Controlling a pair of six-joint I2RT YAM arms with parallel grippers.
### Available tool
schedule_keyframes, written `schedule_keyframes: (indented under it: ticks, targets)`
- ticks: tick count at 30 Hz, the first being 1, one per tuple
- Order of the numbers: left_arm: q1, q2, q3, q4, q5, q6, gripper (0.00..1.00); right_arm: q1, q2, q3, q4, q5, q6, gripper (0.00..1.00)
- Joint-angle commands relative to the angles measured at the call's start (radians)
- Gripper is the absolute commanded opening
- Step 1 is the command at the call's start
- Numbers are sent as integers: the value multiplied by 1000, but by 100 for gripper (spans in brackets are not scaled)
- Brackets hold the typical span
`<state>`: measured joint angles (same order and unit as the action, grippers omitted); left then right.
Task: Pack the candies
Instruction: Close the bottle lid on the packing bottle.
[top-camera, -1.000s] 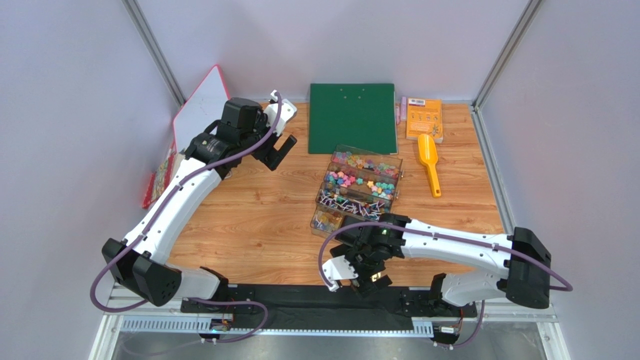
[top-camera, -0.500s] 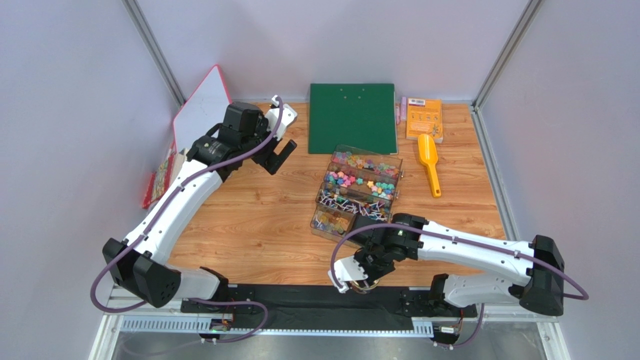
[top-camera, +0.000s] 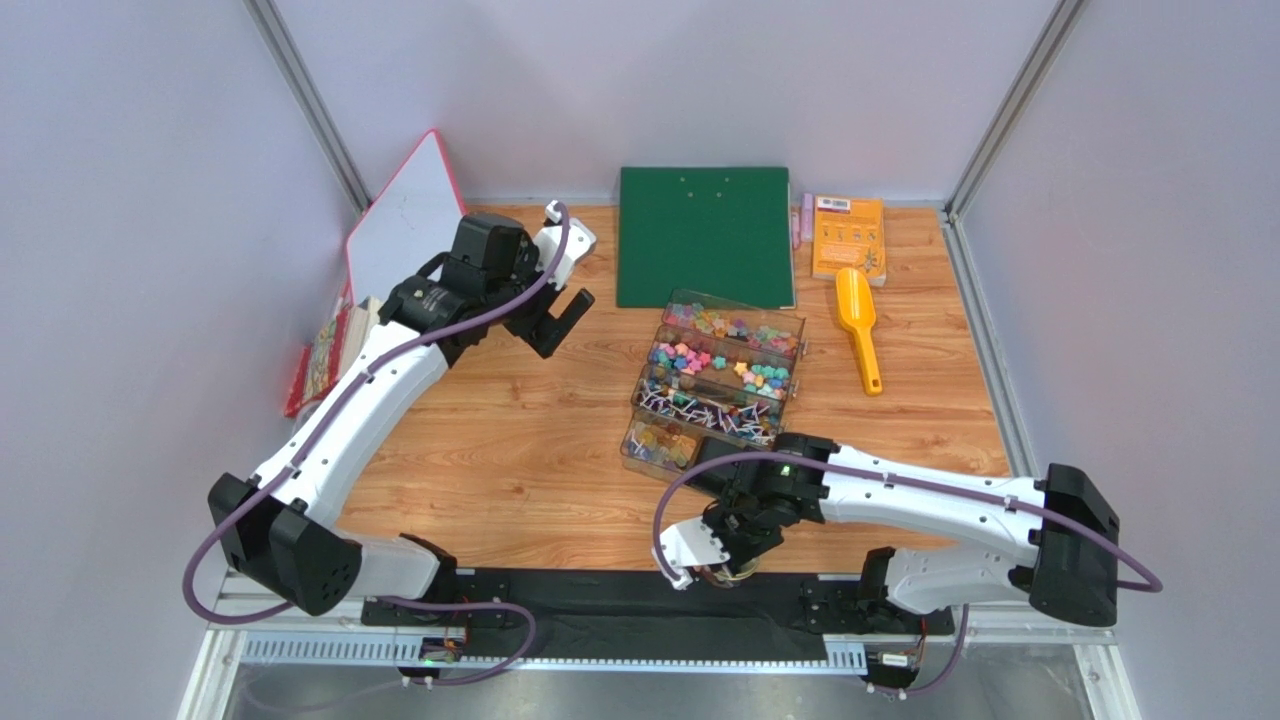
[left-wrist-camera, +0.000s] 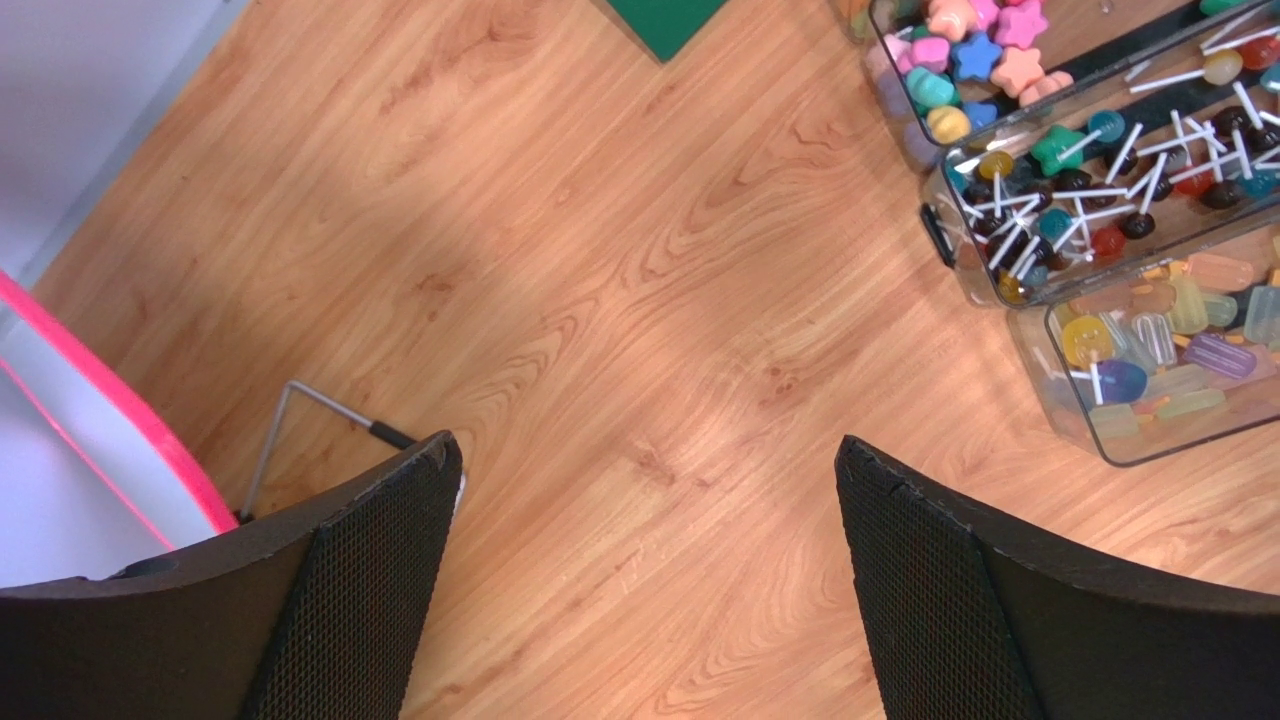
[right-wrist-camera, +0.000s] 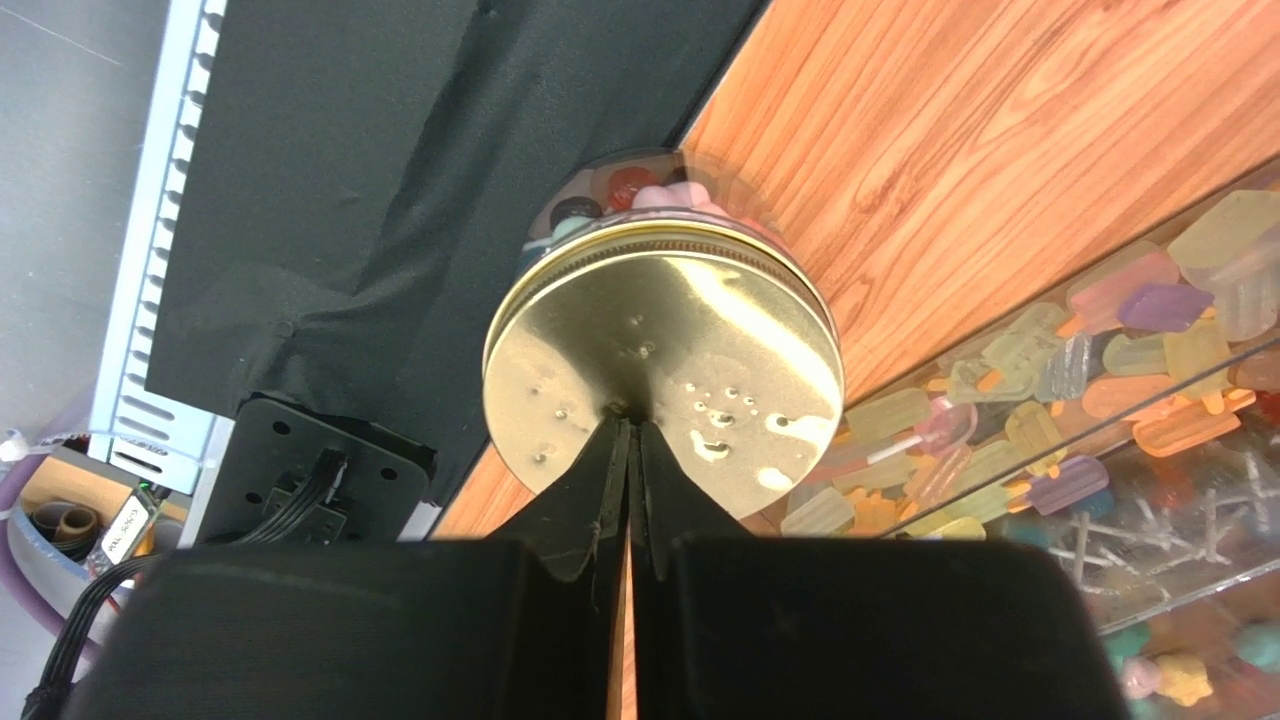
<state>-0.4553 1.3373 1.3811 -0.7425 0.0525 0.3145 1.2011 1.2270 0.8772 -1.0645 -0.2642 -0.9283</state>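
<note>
Found the right gripper (right-wrist-camera: 627, 428) pressed fully shut, fingers flat together, nothing seen between them. Saw the tips meeting over the middle of a round gold lid (right-wrist-camera: 661, 375); could not tell whether they touched it. Made out a clear jar (right-wrist-camera: 736, 188) under that lid, with a few candies (right-wrist-camera: 661, 195) showing through the glass. Placed the jar at the near edge, partly over the black mat (right-wrist-camera: 391, 180) and partly over the wooden table (top-camera: 511, 435), just near of the clear box (top-camera: 649, 375). Counted most of the sweets inside that box at the table's centre, sorted by compartment: star shapes on the far side, lollipops in the middle, ice-pop shapes nearest.

Found the left gripper (left-wrist-camera: 646, 450) spread wide and holding nothing, hanging over wood at the far left, well apart from the box to its right. Noted a white board (top-camera: 403, 210) with a pink rim just left of it.

Saw a green board (top-camera: 706, 233) lying far of the box, an orange packet (top-camera: 849, 237) at the far right, and a yellow scoop (top-camera: 858, 327) right of the box, not touching it.
</note>
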Motion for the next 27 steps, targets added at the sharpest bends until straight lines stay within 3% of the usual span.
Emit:
schedule_keyframes:
  ticks: [1,8,17,27]
  targets:
    - [7,-39,-25,3,36,-28,100,5,-24,0,2,68,-15,0]
    - [7,-55,-66,0,49,-31,100,3,-20,69,-22,54,-18,0]
    - [7,-64,-83,5,52,-37,100,12,43,28,47,-26,-26,1]
    - [7,-109,-160,17,86,-45,100,12,51,-3,72,-4,-4,0]
